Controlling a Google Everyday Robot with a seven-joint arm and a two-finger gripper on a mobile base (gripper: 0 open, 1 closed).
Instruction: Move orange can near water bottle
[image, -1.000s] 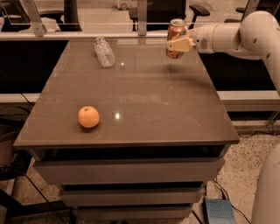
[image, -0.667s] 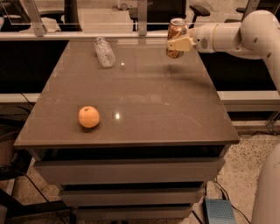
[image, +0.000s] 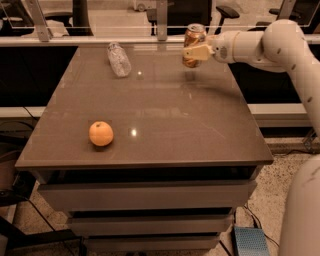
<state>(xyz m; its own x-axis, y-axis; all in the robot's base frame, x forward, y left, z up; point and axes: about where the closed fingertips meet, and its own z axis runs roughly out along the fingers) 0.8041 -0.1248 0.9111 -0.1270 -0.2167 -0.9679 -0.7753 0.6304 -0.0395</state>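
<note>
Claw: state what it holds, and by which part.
The claw, over the table's far right, grips the orange can by its side, about mid-height.

I see the gripper (image: 192, 51) reaching in from the right, its jaws closed around the orange can (image: 194, 39), held upright above the table (image: 200, 125) near the far right corner. The water bottle (image: 118, 59) lies on its side by the far edge, well apart from the can. An orange fruit (image: 101, 133) sits near the front left corner.

orange can (image: 194, 36) — upright, gripped by end effector (image: 193, 52), rear right | water bottle (image: 118, 59) — clear, lying rear left
</note>
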